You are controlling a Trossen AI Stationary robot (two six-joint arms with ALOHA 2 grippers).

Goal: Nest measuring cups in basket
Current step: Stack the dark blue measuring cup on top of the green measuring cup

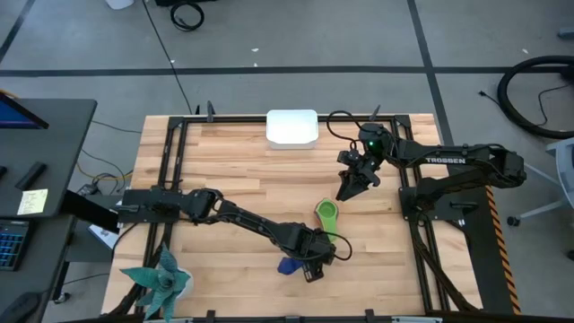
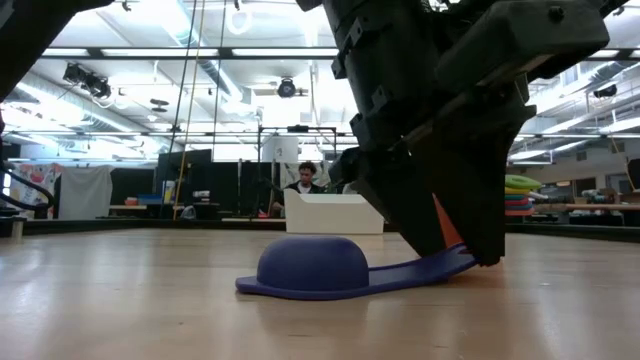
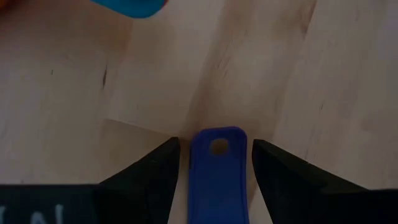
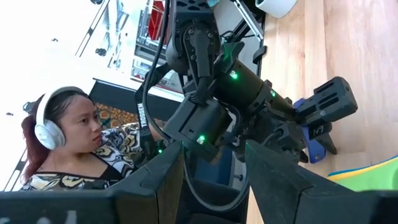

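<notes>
**Dark blue cup flanked by the left gripper near the front edge**

Dark blue plastic sits closest to the table's front edge: the dark blue measuring cup (image 2: pixel 310 266) lies upside down, dome up, its flat handle (image 3: pixel 217 171) running between the left gripper's (image 3: pixel 214 163) two fingers. The fingers stand spread on either side of the handle with wood showing in the gaps, so nothing is pinched. In the low view the handle's end is lifted off the wood where it disappears behind the gripper.

Just beyond, toward the table's middle, the green measuring cup (image 1: pixel 327 213) lies open side up on a stack of other cups, apart from the blue one.

Farther back and toward the right edge, the right gripper (image 1: pixel 346 191) hangs above the table with its fingers (image 4: pixel 165 180) parted and nothing between them.

At the middle of the far edge stands the white basket (image 1: pixel 291 128). Off the table, a person sits beyond it.
</notes>
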